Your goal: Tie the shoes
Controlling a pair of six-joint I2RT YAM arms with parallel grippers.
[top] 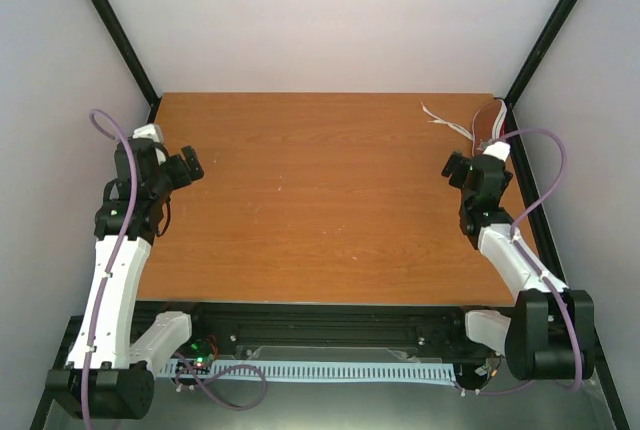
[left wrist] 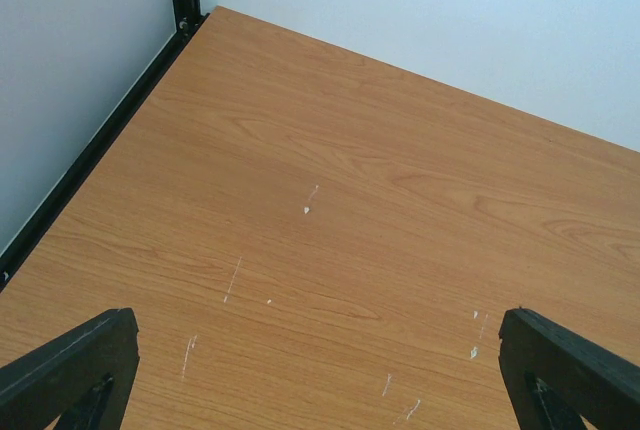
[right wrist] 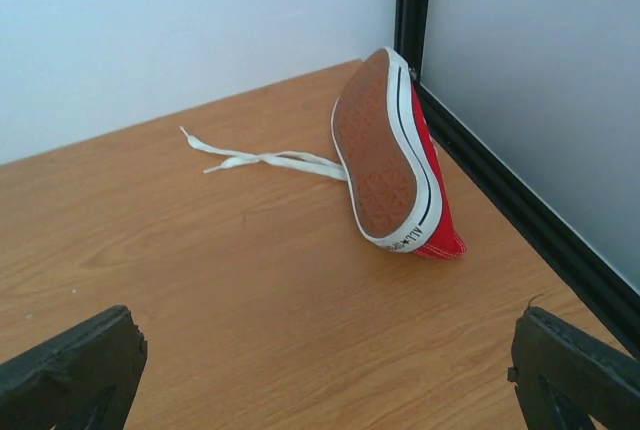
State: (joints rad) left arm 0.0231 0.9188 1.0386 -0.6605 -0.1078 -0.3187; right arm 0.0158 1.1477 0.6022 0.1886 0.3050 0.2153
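Near edge: both arm bases sit at the front of the table (top: 320, 220), with the arms raised and angled outward, one to each side.

Left gripper (top: 186, 166): hovering over the left margin, fingers spread wide, holding nothing. Its wrist view shows only wood grain with a few pale scuffs between the fingertips.

Right gripper (top: 462, 170): hovering over the right margin, fingers likewise spread wide and empty, aimed at the far right corner.

Far right corner: the red canvas sneaker (right wrist: 390, 150) lies tipped on its side. The brown sole with its white rim faces my right wrist camera, and the red upper is turned toward the black frame rail (right wrist: 520, 210) along the wall. It is just beside the rail; I cannot tell if it touches. The heel end looks nearer to me. The white laces (right wrist: 262, 160) trail loose on the wood to the shoe's left, two ends, no knot visible.

Judgement: tying has not begun and the step in hand is the approach. The left arm is well apart from the shoe, so the right arm has to go first. It should stand the sneaker on its sole and draw it out toward the middle, where both grippers can each take a lace end. The wall side looks tight, so I favour gripping from the open side. A careless push could wedge the shoe deeper into the corner
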